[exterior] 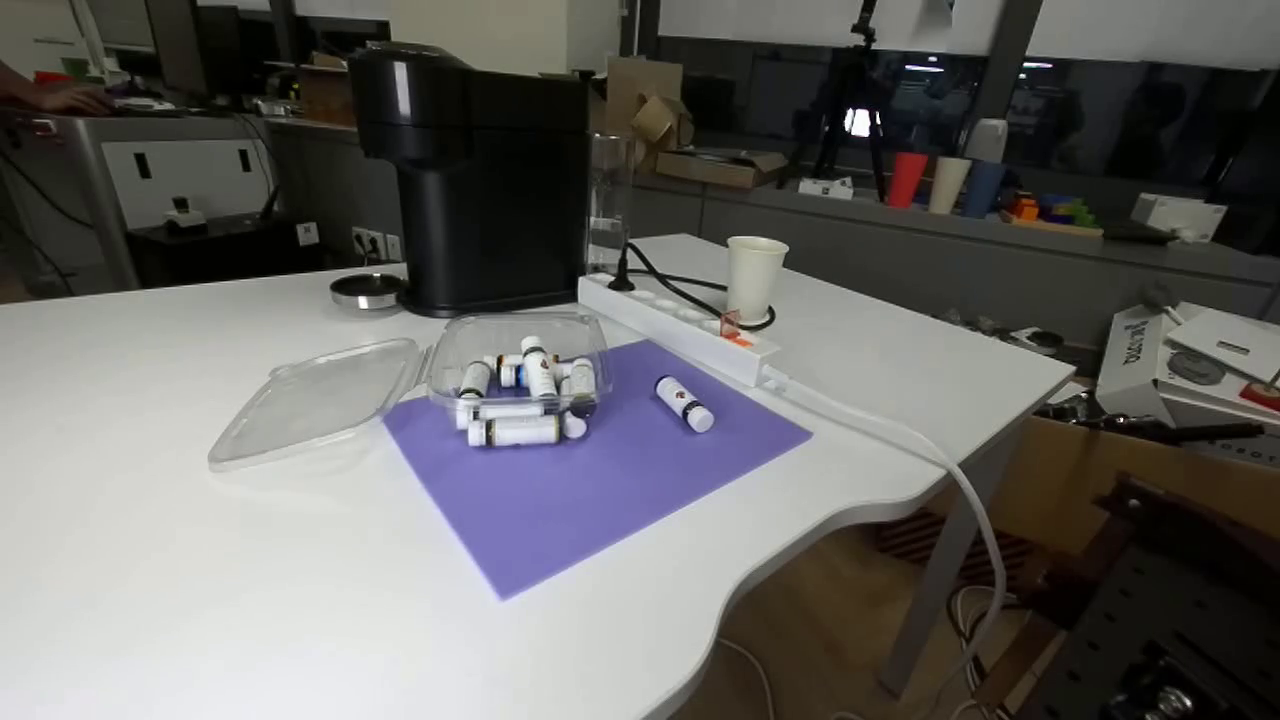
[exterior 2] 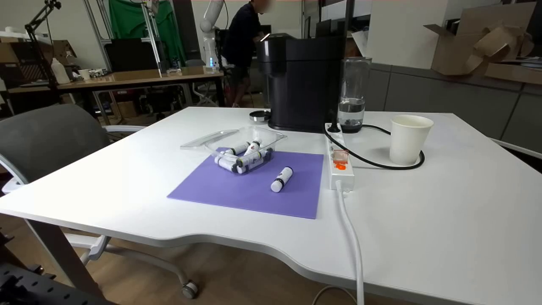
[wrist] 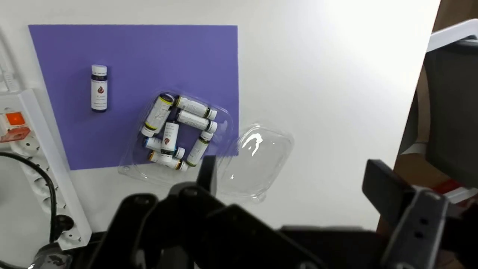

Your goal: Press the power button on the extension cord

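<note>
The white extension cord (exterior: 660,325) lies on the table's right part in an exterior view; it also shows in an exterior view (exterior 2: 346,183) and along the left edge of the wrist view (wrist: 64,183). Its orange-red power button (wrist: 15,118) sits near the cable end, with a reddish translucent flap beside it. The button also shows in both exterior views (exterior: 740,341) (exterior 2: 341,167). My gripper (wrist: 294,176) shows only in the wrist view. It is open and empty, high above the table, well to the right of the strip and button.
A purple mat (wrist: 130,48) bears a clear box (wrist: 224,123) of small bottles and one loose bottle (wrist: 99,89). A black coffee machine (exterior 2: 302,84) stands behind. A black plug cable (exterior 2: 372,166) loops round a paper cup (exterior 2: 407,140). A glass water tank (exterior 2: 352,93) stands near.
</note>
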